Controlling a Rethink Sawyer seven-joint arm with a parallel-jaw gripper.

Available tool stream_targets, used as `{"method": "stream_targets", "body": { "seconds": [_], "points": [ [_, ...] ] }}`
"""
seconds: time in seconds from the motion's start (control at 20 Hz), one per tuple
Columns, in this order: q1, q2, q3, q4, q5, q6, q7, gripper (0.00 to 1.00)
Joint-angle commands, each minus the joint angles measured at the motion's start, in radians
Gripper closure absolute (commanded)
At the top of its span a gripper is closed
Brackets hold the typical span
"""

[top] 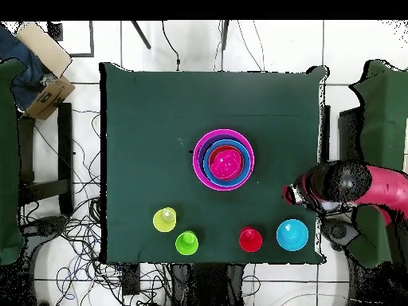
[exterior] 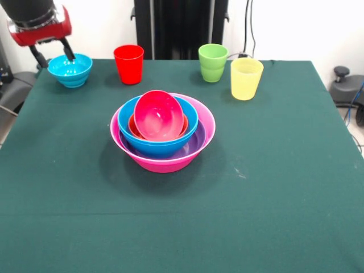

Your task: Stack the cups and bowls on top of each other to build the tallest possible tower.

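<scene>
The tower stands mid-table: a pink bowl (exterior: 165,164) holds a purple bowl (exterior: 196,142), a blue bowl (exterior: 159,147), an orange bowl (exterior: 132,126) and a tilted magenta-red bowl (exterior: 159,115). In the overhead view the pink rim (top: 198,159) rings the pile. Only one blue bowl shows. The red cup (exterior: 129,64), green cup (exterior: 213,62) and yellow cup (exterior: 246,78) stand upright along the far edge. A cyan bowl (exterior: 70,70) sits at the far left corner. My gripper (exterior: 54,55) hangs to the near side of it, open and empty, and in the overhead view my gripper (top: 296,194) sits beside the cyan bowl (top: 292,234).
The black pedestal (exterior: 181,28) stands behind the cups. The green table (exterior: 256,199) ends close behind the cyan bowl and the cups. A cardboard box (top: 44,48) and cables lie off the table.
</scene>
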State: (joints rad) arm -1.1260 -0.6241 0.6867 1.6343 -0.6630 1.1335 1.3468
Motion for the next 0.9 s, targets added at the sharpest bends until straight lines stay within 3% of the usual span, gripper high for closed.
{"method": "stream_targets", "body": {
  "seconds": [0.05, 0.25, 0.6, 0.9],
  "points": [
    [-0.101, -0.147, 0.088, 0.169, -0.018, 0.035, -0.389, 0.0],
    [-0.126, -0.174, 0.111, 0.21, -0.026, 0.022, -0.362, 0.0],
    [-0.126, -0.184, 0.09, 0.31, -0.095, -0.1, -0.229, 0.0],
    [-0.256, -0.216, 0.121, 0.457, -0.076, -0.229, -0.215, 0.0]
  ]
}}
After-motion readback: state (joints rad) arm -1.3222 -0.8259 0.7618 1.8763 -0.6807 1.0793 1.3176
